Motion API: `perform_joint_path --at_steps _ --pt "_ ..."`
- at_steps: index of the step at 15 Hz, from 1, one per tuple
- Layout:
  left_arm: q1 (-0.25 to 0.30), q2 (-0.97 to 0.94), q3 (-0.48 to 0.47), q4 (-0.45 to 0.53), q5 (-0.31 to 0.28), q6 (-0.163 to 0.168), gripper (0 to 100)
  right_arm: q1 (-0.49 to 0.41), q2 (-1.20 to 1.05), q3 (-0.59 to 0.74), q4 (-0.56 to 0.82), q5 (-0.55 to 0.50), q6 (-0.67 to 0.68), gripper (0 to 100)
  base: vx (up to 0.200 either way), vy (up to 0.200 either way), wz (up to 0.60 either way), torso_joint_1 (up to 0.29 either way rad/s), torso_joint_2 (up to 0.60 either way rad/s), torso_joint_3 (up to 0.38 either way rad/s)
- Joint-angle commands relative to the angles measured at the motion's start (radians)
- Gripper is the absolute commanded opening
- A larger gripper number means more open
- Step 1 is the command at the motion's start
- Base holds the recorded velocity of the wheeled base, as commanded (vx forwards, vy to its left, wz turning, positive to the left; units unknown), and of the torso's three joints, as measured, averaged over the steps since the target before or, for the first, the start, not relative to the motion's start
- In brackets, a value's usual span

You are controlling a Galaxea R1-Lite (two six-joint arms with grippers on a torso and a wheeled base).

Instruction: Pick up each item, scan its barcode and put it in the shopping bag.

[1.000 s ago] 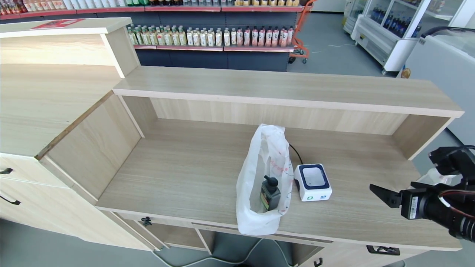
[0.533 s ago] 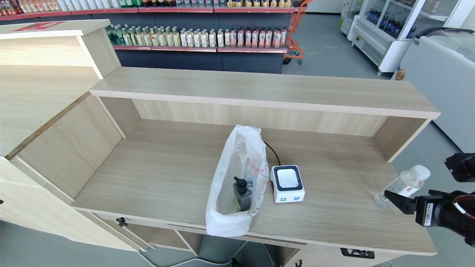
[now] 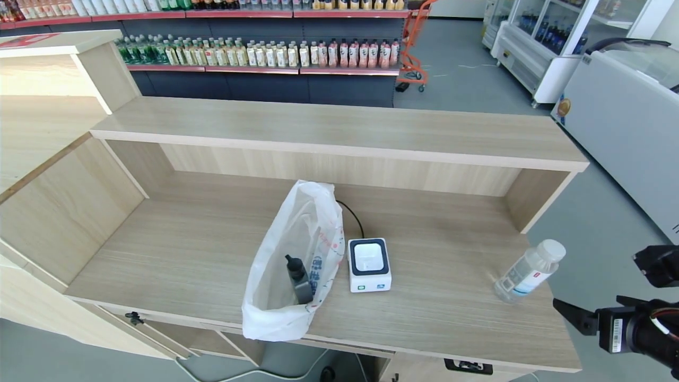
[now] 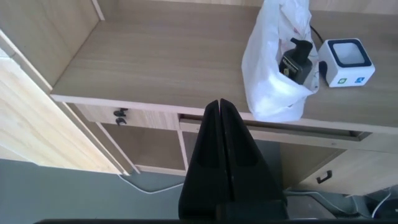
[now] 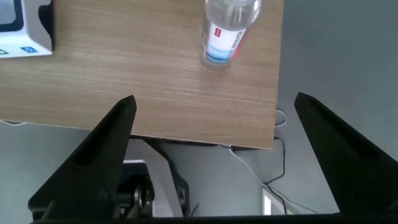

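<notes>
Since the pump bottle (image 3: 298,273) is bagged, water bottle (image 3: 528,270) is next: right gripper (image 5: 214,102) spread wide, needs closing in; left gripper (image 4: 219,106) pressed together.

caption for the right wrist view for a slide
Open right gripper hovers by the counter edge, facing a clear bottle.

A clear plastic bottle with a white cap (image 3: 528,270) stood near the right edge of the wooden counter (image 3: 451,313), well apart from the white box scanner (image 3: 370,263). Just beside the scanner, a translucent white plastic shopping bag (image 3: 276,302) stood open, holding an upright dark pump bottle (image 3: 299,280).
</notes>
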Motion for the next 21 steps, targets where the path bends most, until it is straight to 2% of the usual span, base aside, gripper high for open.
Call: perform_joint_path --at_steps 1,8,13,17,21 --pt "0.000 0.001 0.000 -0.002 0.000 -0.002 0 0.001 -0.031 0.050 0.001 0.001 -0.019 100 0.000 -0.200 0.00 0.002 0.00 -0.002" --pt "0.000 0.000 0.000 -0.002 0.000 -0.002 0 0.002 -0.071 0.093 0.003 0.006 -0.024 100 0.000 0.000 0.00 0.000 0.00 0.000" --pt "0.000 0.000 0.000 0.000 0.000 -0.002 0 -0.001 -0.066 0.108 0.003 -0.002 -0.024 100 -0.200 0.000 0.00 0.009 0.00 0.003" --pt "0.000 0.001 0.000 0.000 0.000 -0.002 0 -0.025 -0.045 0.093 -0.001 -0.022 -0.022 100 0.000 0.000 0.00 0.000 0.00 0.000" --pt "0.000 0.000 0.000 0.000 0.000 -0.002 0 -0.051 -0.029 0.087 -0.002 -0.023 -0.022 100 0.000 -0.200 0.00 0.005 0.00 0.000"
